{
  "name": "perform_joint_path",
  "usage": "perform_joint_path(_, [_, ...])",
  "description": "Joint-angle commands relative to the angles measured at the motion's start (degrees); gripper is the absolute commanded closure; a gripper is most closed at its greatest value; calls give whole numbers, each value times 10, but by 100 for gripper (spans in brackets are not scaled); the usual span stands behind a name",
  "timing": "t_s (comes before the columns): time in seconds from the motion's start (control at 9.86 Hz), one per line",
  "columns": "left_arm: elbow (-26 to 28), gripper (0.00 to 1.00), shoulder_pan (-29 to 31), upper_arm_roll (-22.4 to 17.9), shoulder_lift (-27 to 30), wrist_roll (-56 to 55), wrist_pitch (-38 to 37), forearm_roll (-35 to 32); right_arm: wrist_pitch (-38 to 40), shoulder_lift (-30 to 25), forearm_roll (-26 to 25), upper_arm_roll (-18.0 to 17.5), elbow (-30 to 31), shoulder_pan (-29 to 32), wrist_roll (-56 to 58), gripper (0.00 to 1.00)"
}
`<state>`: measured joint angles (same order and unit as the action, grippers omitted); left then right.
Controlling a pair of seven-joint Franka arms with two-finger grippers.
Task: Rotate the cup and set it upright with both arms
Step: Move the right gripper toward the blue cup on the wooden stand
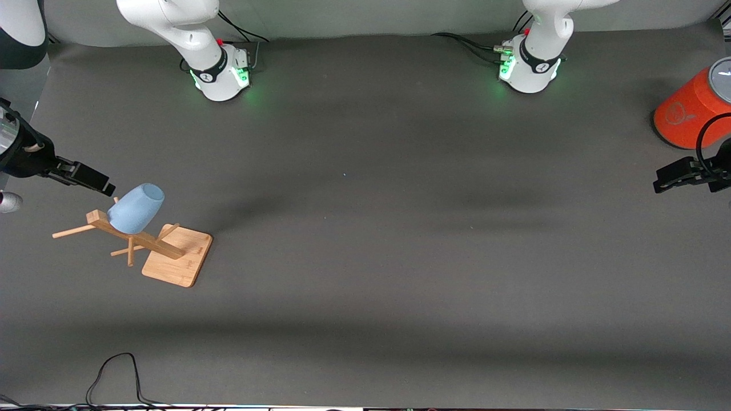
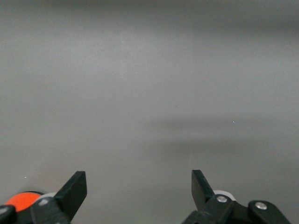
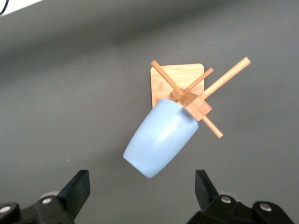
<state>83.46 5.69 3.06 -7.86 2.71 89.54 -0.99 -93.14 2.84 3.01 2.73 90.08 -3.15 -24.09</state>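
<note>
The cup (image 1: 136, 208) hangs tilted on a peg of the wooden rack (image 1: 149, 244) near the worktop's right-arm edge. The right gripper (image 3: 142, 189) hovers beside it, jaws wide; a crooked pull could topple the rack. The left gripper (image 2: 139, 186) waits, jaws wide.

Left arm (image 1: 548, 34): glossy white shell, black band with a white mark circling the round base, which is glowing green; black cables are trailing from it.
Right arm (image 1: 188, 34): matching white shell and black marked band, green light shining, small red part showing at the base.
Left gripper (image 2: 139, 189): black, two wedge-shaped fingers, silver screws showing at the knuckles.
Right gripper (image 3: 142, 189): black, identical fingers and silver screws.
</note>
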Motion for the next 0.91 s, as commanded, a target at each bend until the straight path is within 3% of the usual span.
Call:
perform_joint_path(0.0, [-5,0,-2,-2,2,3,-2,-7,-2,8,17,6,-2,-2,-136,0])
perform_joint_path(0.51, [-5,0,-2,-2,5,3,-7,-7,-6,18,40,24,24,5,-184,0])
perform_joint_path(0.81, [-1,0,-2,-2,3,-6,-2,2,-69,20,44,27,88,3,-176,0])
